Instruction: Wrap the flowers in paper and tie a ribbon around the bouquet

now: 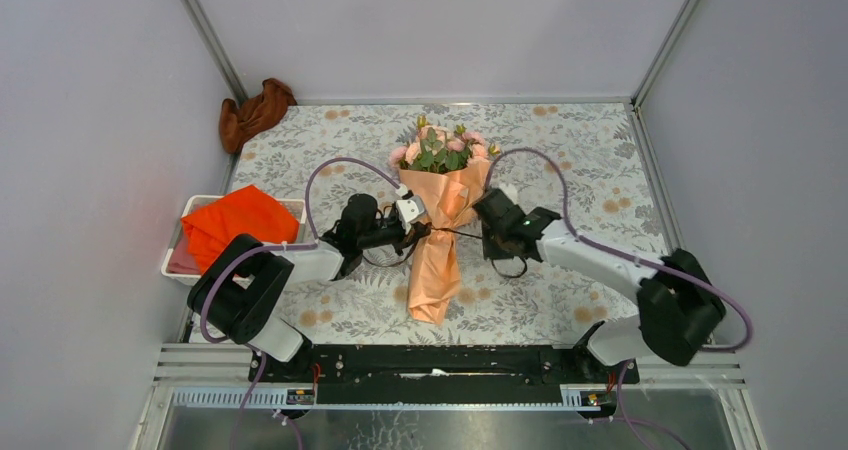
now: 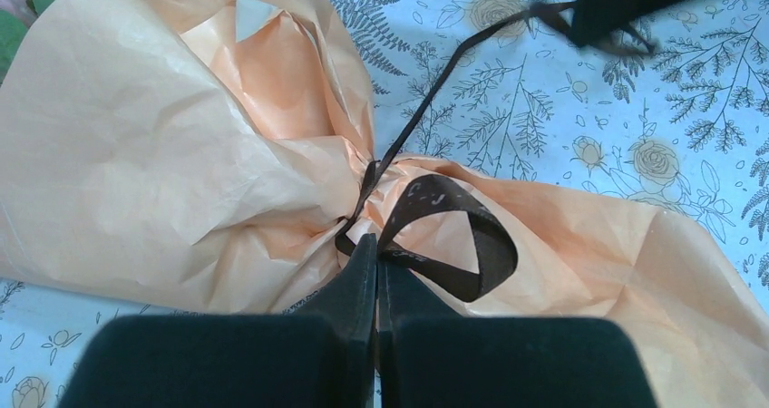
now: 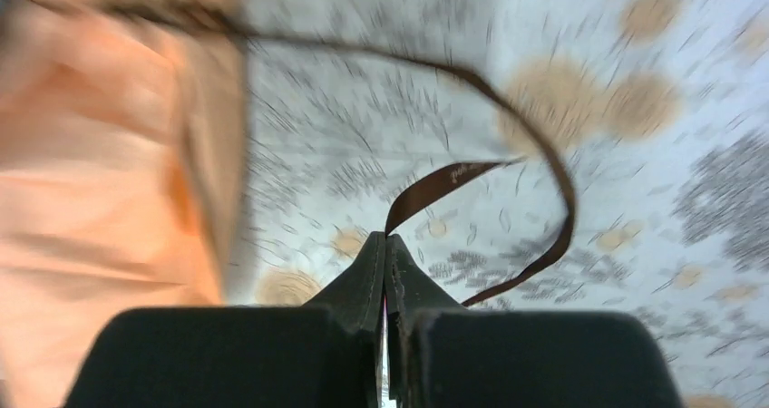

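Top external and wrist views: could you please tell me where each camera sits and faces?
Top external: above and behind, looking down at the bouquet on the table; left arm and right arm show.
Left wrist: on the left arm, facing the paper past the left tool, shut on the ribbon.
Right wrist: blurred, past the right tool, shut on the ribbon.
Wrist views share ribbon, paper.

The top view has soft, even light from above, bright enough, with only faint short shadows on the table point(image 1: 590, 160) and no glare. The left wrist view is sharp, with a cool bluish cast, and the paper point(image 2: 118, 154) looks pale, nearly washed out, at its left. The right wrist view is badly motion-blurred (paper and table pattern streak). Only the right gripper point(image 3: 387, 240) and the ribbon point(image 3: 435, 183) beside it are crisp.
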Robot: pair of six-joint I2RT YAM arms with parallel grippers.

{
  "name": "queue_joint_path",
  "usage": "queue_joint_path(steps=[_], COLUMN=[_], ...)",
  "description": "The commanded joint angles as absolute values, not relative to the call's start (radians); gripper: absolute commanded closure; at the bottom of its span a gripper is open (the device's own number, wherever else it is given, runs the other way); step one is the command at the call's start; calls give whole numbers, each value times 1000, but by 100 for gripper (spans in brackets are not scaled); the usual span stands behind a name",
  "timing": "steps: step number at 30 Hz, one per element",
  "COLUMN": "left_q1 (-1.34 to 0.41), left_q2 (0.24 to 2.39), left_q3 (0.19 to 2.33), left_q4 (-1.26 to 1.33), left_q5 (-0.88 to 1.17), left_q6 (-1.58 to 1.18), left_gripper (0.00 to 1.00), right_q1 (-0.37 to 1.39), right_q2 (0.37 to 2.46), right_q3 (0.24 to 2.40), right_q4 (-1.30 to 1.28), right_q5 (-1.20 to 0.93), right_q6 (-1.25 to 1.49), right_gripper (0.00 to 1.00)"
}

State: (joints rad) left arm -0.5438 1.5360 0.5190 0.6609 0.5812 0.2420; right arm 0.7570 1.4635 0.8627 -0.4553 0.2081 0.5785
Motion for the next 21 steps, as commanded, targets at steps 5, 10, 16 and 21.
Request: queue_joint_path(steps=[5,10,16,21], left_q1=[-568,-583,-600,-608], left_q2=[1500,1465,1447,1451], left_q3=[494,454,441,449], left_q4=[774,791,785,805], left_q5=[555,570,560,553], left_q6=[296,326,337,316], left_gripper=[100,100,100,100], right_q1=[750,761,765,781], right_q2=[1402,1615,1842,1968], right_q3=[1260,1524,1790,1897], right_q4=[-257,-156,-168,-270], right_q5=[283,99,1,-111], right_q6=[222,254,340,365], right_gripper=[100,100,100,84])
